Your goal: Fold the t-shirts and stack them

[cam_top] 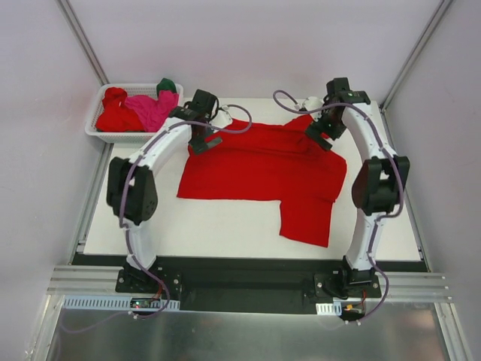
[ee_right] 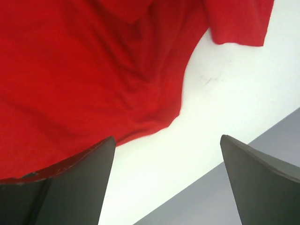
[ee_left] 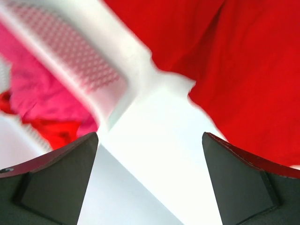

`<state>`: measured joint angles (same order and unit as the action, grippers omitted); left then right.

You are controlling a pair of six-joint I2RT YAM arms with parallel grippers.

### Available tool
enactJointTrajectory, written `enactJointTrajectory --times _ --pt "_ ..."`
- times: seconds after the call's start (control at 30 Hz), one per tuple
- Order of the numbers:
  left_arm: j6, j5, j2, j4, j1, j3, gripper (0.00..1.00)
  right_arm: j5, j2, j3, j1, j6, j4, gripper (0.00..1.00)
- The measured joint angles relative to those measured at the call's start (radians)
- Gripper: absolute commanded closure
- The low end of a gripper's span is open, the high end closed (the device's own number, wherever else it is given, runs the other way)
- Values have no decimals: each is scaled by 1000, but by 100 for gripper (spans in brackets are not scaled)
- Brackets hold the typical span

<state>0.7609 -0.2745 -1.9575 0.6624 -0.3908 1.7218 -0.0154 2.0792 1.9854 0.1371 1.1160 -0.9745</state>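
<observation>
While both arms are reaching over the far side of the table (cam_top: 225,226), I am looking at the big red t-shirt (cam_top: 259,169). It is lying spread out on the white top, between the two grippers. The left gripper (ee_left: 150,140) is standing wide and holding nothing. It is hanging by the shirt's far left corner, close to the white basket (cam_top: 101,134). The right gripper (ee_right: 166,140) is wide and empty too, over the shirt's far right edge. More are waiting in the basket: a crumpled red shirt (cam_top: 116,113), a pink shirt (cam_top: 154,109) and a green shirt (cam_top: 167,85).

I am worrying that the left fingers could bump the basket, because it is so near. The right fingers could pinch a wrinkled bunch, making a crooked fold. The flap sticking out toward me could drag.

I am not seeing any words or labels.
</observation>
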Motion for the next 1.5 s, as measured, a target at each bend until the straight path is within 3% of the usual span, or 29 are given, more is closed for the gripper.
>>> enactJointTrajectory --times 0.17,0.3,0.47,0.67,0.77,1.0,1.5 --pt "-54 13 163 43 19 -36 5 84 -222 -90 42 -42 -126 3" --pt "-138 114 227 156 33 -74 7 190 -314 -170 62 -83 -230 2" --pt "-215 242 346 250 11 -290 11 240 -403 -444 68 -115 -265 2" --pt "-238 266 428 285 -61 -537 13 228 -481 -717 113 -118 -233 0" --pt "-220 179 483 222 -80 -674 13 182 -573 -834 156 -114 -167 4" --pt "-119 53 519 66 -80 -809 13 95 -637 -942 225 -92 -66 4" --pt "37 -38 390 -188 -79 -776 13 35 -743 -1055 297 -23 28 4"
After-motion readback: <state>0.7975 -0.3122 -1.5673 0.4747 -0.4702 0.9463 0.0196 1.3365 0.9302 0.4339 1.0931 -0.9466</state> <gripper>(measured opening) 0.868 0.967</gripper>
